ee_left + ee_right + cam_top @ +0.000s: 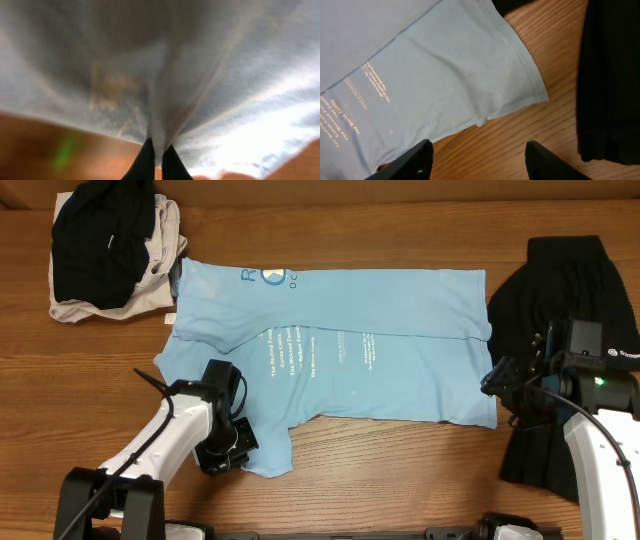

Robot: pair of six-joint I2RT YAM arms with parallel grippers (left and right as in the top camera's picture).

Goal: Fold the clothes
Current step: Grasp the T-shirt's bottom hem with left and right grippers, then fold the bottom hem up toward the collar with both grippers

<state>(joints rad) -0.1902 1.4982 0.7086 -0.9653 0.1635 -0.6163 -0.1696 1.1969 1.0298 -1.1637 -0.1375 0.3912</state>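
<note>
While the light blue T-shirt (340, 340) lay spread across the middle of the wooden surface (400, 470), partly folded over itself, we had the left arm (170, 430) down at its near left corner. The left jaws were pinched shut on the shirt's cloth there, and in the wrist view the fabric bunched right between the black fingertips (145, 160). On the right arm (590, 430), the right jaws hung open and empty by the shirt's near right corner. A black garment (560, 300) sat to the right, and a black-on-beige pile (110, 250) sat far left.
</note>
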